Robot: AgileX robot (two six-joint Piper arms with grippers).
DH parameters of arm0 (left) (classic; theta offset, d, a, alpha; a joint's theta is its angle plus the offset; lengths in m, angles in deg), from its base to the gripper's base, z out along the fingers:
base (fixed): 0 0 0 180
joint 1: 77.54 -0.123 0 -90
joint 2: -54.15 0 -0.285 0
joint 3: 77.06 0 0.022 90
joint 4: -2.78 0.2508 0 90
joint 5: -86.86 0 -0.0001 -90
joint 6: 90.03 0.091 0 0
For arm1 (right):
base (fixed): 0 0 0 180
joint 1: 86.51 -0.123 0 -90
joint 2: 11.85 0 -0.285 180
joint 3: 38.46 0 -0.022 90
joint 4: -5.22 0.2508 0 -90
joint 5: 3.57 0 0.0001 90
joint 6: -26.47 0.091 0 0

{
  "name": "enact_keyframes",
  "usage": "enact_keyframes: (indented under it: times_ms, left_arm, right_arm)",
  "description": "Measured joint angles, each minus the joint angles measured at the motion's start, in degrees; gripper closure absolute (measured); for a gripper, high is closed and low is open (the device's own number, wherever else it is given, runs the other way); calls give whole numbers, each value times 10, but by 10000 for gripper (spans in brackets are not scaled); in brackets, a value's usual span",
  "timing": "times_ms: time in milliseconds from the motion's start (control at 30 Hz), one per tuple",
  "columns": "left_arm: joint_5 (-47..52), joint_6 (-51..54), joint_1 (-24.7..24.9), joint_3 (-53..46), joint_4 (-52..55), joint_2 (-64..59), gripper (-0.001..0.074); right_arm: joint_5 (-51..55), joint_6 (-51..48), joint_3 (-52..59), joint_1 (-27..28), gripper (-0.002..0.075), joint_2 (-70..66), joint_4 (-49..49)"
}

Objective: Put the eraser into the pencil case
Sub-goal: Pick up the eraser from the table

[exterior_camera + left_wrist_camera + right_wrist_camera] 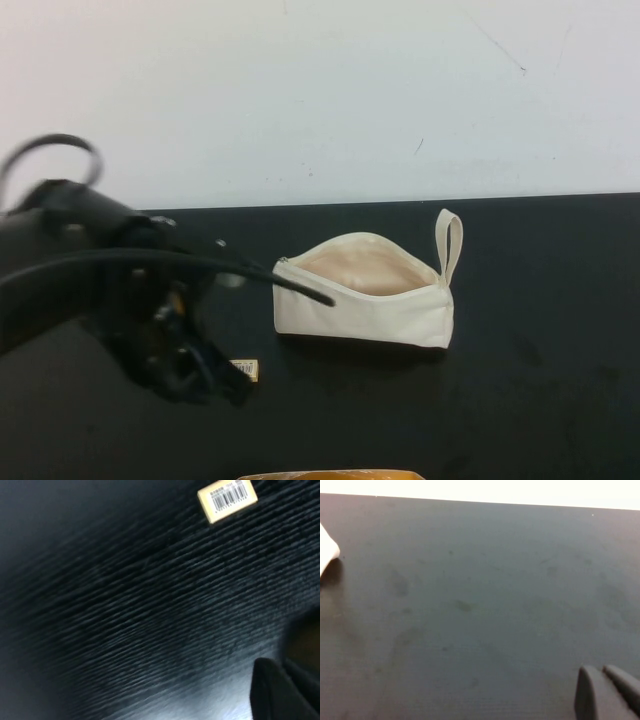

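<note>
The eraser (245,370) is a tiny tan block with a barcode label, lying on the black table in front of and to the left of the pencil case. It also shows in the left wrist view (227,499). The pencil case (365,295) is a cream-white pouch, unzipped, with its beige lining showing and its loop strap at the right end. My left gripper (222,378) hangs well above the table just left of the eraser, apart from it; in the left wrist view it (280,669) is shut and empty. My right gripper (600,672) is shut and empty over bare table, out of the high view.
The black table (540,380) ends at a white wall behind. An orange object (330,475) pokes in at the front edge. A white corner of the pouch (327,552) shows at the edge of the right wrist view.
</note>
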Motion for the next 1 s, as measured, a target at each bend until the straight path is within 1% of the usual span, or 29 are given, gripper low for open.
enact_keyframes:
  times_ms: [67, 133, 200, 333, 367, 433, 533, 667, 833, 1000]
  left_arm:
    - [-1, -13, 1, 11, -7, -31, 703]
    - [-5, -34, 1, 27, -12, -61, 644]
    - [-7, -56, 1, 47, -13, -86, 554]
    - [-10, -75, 1, 100, -18, -136, 323]
    - [-12, -76, 1, 113, -19, -149, 283]
    - [-14, -77, 1, 138, -19, -172, 243]
    - [-17, -81, 1, 162, -19, -208, 231]
    - [-19, -88, -9, 175, -34, -245, 254]
    - [-29, -89, -39, 178, -62, -269, 274]
    - [-42, -89, -45, 178, -70, -273, 277]
  right_arm:
    - [0, 0, 0, 0, 727, 0, 0]
    - [0, 0, 0, 0, 727, 0, 0]
    - [0, 0, 0, 0, 727, 0, 0]
    - [0, 0, 0, 0, 727, 0, 0]
    - [0, 0, 0, 0, 727, 0, 0]
    - [0, 0, 0, 0, 727, 0, 0]
    - [0, 0, 0, 0, 727, 0, 0]
    - [0, 0, 0, 0, 727, 0, 0]
    - [0, 0, 0, 0, 727, 0, 0]
    - [0, 0, 0, 0, 727, 0, 0]
